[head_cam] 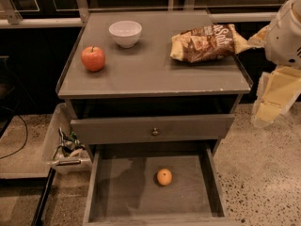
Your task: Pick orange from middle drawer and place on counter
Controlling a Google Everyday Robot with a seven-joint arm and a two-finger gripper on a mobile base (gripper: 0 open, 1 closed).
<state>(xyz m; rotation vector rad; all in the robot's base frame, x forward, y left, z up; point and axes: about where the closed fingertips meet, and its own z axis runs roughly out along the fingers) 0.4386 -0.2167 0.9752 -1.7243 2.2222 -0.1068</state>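
Observation:
The orange (164,177) lies on the bare grey floor of the open middle drawer (117,187), right of its centre. The counter (150,69) is the grey cabinet top above it. My gripper (275,98) hangs at the right edge of the view, beside the cabinet's right side, well above the height of the counter's front edge. It is well above and to the right of the orange and holds nothing that I can see.
On the counter stand a red apple (93,58) at the left, a white bowl (125,33) at the back and a crisp bag (207,42) at the back right. A closed drawer front with a knob (154,132) sits above the open drawer. A plastic bin (63,145) stands on the floor at the left.

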